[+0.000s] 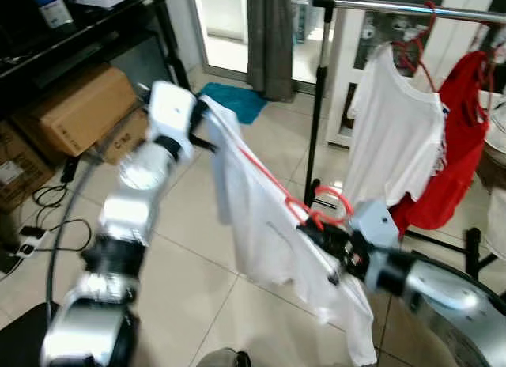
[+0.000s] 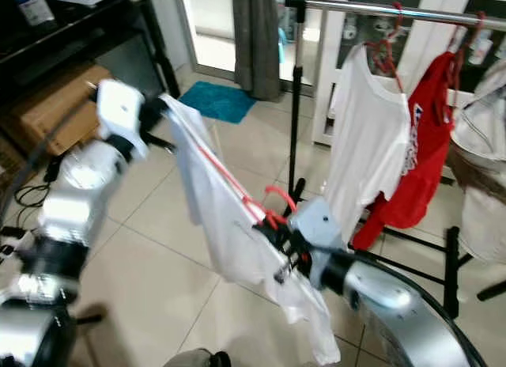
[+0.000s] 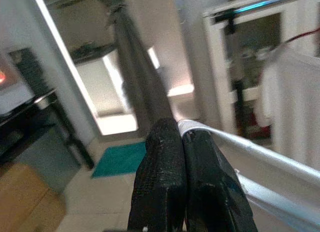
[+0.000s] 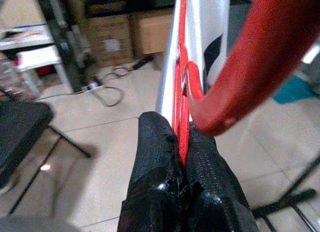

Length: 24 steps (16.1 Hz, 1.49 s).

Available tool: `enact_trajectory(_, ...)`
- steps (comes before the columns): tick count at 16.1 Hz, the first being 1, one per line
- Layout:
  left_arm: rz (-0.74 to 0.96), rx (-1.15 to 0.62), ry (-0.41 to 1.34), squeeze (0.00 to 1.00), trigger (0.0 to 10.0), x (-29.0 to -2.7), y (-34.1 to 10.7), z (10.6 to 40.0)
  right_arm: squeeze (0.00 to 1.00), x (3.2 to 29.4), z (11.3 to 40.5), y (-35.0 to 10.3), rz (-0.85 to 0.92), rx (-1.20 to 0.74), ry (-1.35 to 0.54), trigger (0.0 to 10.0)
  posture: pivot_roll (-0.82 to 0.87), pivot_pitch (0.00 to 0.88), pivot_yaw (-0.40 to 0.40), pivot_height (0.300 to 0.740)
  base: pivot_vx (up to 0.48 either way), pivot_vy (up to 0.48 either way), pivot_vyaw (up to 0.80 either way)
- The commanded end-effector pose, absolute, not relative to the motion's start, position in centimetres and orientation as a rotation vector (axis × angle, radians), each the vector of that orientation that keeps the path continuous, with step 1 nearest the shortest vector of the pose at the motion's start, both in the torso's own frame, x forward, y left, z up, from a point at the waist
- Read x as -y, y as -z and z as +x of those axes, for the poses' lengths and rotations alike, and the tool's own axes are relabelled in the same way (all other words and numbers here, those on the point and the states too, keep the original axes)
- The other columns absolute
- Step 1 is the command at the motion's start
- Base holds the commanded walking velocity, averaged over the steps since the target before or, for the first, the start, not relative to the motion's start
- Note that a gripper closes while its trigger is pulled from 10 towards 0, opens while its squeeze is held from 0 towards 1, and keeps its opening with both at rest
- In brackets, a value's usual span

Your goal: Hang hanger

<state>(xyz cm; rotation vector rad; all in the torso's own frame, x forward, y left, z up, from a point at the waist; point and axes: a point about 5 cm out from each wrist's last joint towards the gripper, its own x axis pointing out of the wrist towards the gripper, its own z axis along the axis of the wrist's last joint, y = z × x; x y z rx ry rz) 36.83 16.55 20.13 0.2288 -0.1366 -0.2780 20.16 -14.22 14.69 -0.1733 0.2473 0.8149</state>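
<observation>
A red hanger point(image 1: 294, 202) carries a white shirt point(image 1: 261, 225), held up in the air between my two arms. My right gripper point(image 1: 328, 236) is shut on the hanger's neck just below the hook point(image 4: 240, 72); in the right wrist view the black fingers point(image 4: 157, 162) pinch the red plastic. At the shirt's far shoulder end, my left gripper point(image 1: 207, 118) is shut on the white fabric point(image 3: 200, 129). The metal clothes rail point(image 1: 411, 9) runs across the upper right, above and beyond the hanger.
A white shirt point(image 1: 395, 138) and a red top point(image 1: 455, 153) hang on the rail on red hangers. The rack's black post point(image 1: 318, 106) and base bars point(image 1: 466, 248) stand on the tiled floor. Cardboard boxes point(image 1: 75, 106) and cables point(image 1: 47, 201) lie at left.
</observation>
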Motion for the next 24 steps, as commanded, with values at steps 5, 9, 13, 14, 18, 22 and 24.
enact_trajectory(5,0.2,-0.01,0.148,0.0,0.0,-20.4,-18.3,38.2,0.0,14.5,18.7,-15.8,0.027,-0.191,-0.881,0.0,-0.04,0.025,0.162,0.74,0.0,0.0,0.0)
enact_trajectory(9,0.118,-0.024,0.496,0.0,0.0,-14.3,-15.9,36.0,0.0,13.9,21.4,-15.8,0.115,-0.12,-0.604,0.0,-0.05,0.037,0.162,0.74,0.0,0.0,0.0)
enact_trajectory(13,0.158,-0.075,0.917,0.0,0.0,-8.9,-14.2,30.4,0.0,14.7,24.2,-14.9,0.261,-0.075,-0.261,0.0,-0.02,0.018,0.15,0.74,0.0,0.0,0.0)
enact_trajectory(14,0.144,-0.071,0.948,0.0,0.0,-8.6,-14.4,29.5,0.0,15.3,24.9,-14.7,0.27,-0.066,-0.176,0.0,-0.02,0.017,0.146,0.74,0.0,0.0,0.0)
enact_trajectory(18,0.119,-0.093,0.775,0.0,0.0,-10.8,-14.4,29.3,0.0,16.8,25.6,-13.3,0.148,-0.139,-0.017,0.0,-0.01,0.033,0.119,0.74,0.0,0.0,0.0)
enact_trajectory(22,0.125,-0.128,0.505,0.0,10.0,-13.0,-13.2,29.1,0.0,17.6,23.2,-11.5,0.077,-0.273,0.037,10.0,-0.05,0.042,0.123,0.74,0.0,0.0,-0.2)
enact_trajectory(24,0.097,-0.115,0.469,0.0,10.0,-12.7,-13.6,29.2,0.0,17.8,22.6,-11.4,0.089,-0.282,0.113,10.0,-0.06,0.063,0.108,0.74,0.0,0.0,-0.8)
